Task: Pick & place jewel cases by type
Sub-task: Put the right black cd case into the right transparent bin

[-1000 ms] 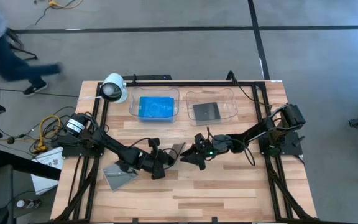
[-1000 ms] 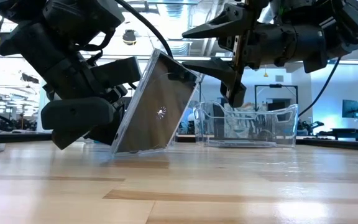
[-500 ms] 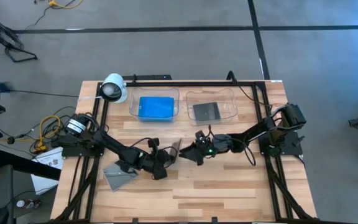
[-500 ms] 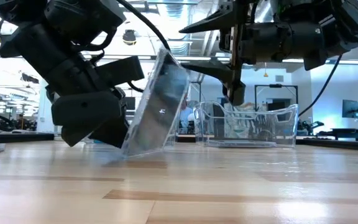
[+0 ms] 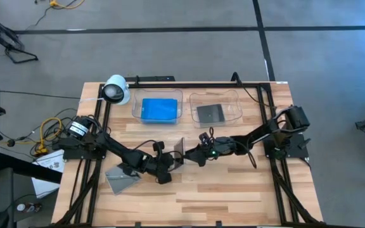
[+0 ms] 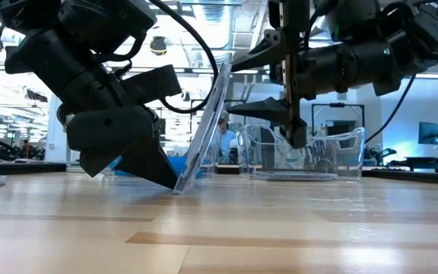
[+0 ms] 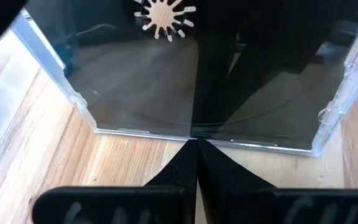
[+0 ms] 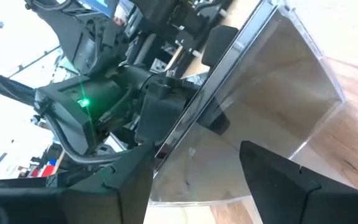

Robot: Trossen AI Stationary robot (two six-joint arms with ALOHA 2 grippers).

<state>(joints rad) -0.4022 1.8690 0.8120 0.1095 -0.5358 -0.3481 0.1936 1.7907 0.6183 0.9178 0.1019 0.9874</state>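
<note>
Now | left end effector props clear case upright on edge | right end effector spread, straddling its top edge

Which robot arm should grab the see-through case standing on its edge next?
Probably the right: its open end effector already straddles the tilted clear case, while the shut left end effector only props it from below.

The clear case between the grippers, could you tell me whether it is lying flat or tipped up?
Tipped up: the clear case stands steeply on its lower edge on the table.
</note>
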